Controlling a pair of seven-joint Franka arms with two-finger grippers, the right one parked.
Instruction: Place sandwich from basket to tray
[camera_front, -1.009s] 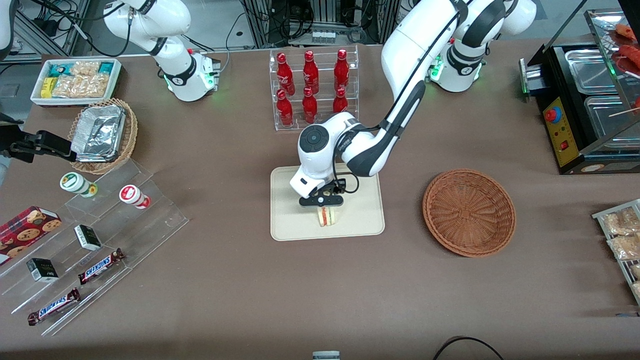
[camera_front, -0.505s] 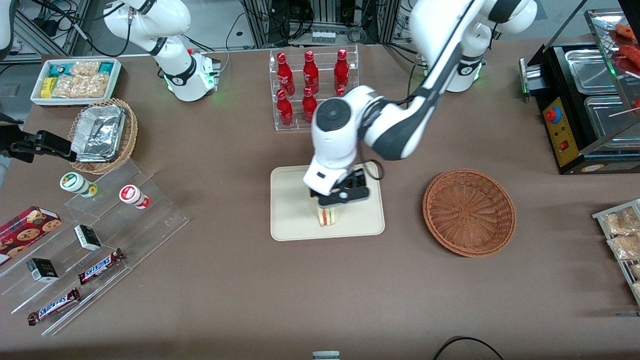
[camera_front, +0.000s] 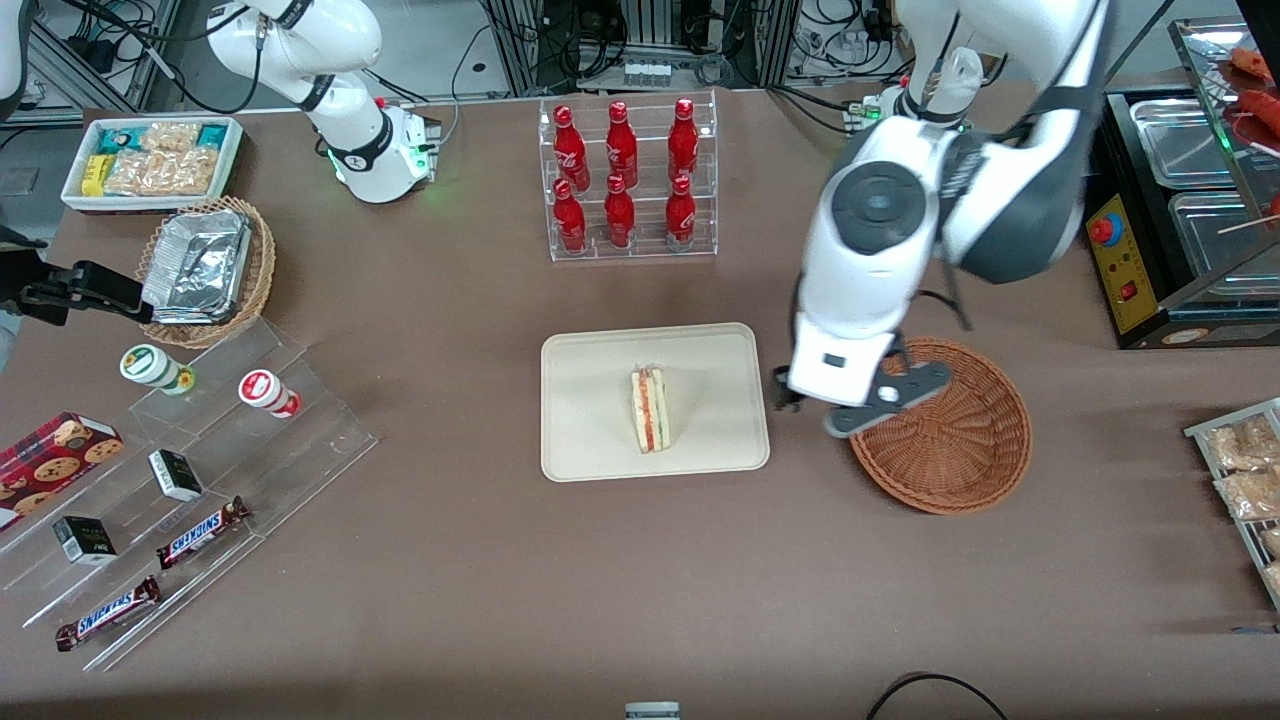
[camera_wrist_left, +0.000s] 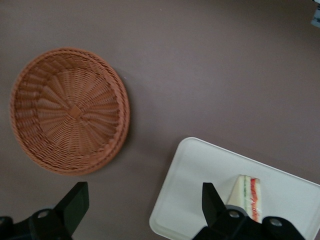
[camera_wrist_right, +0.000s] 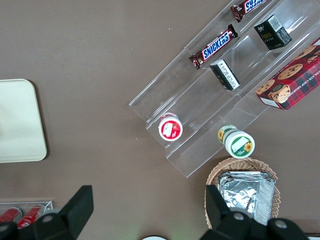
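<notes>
The sandwich (camera_front: 650, 409), a pale wedge with a red and green filling stripe, lies on the cream tray (camera_front: 590, 440) at mid table; it also shows in the left wrist view (camera_wrist_left: 246, 192) on the tray (camera_wrist_left: 195, 185). The reddish-brown wicker basket (camera_front: 950, 440) is empty and sits beside the tray toward the working arm's end; the left wrist view shows it too (camera_wrist_left: 70, 110). My left gripper (camera_front: 860, 405) hangs high over the gap between tray and basket, at the basket's rim. It is open and empty (camera_wrist_left: 145, 202).
A clear rack of red bottles (camera_front: 625, 180) stands farther from the front camera than the tray. A black food warmer (camera_front: 1170, 200) is at the working arm's end. Snack shelves (camera_front: 170, 500), a foil-container basket (camera_front: 205, 270) and a white bin (camera_front: 150, 160) lie toward the parked arm's end.
My gripper let go of the sandwich on the tray, rose and swung away toward the basket. The sandwich stays on the tray.
</notes>
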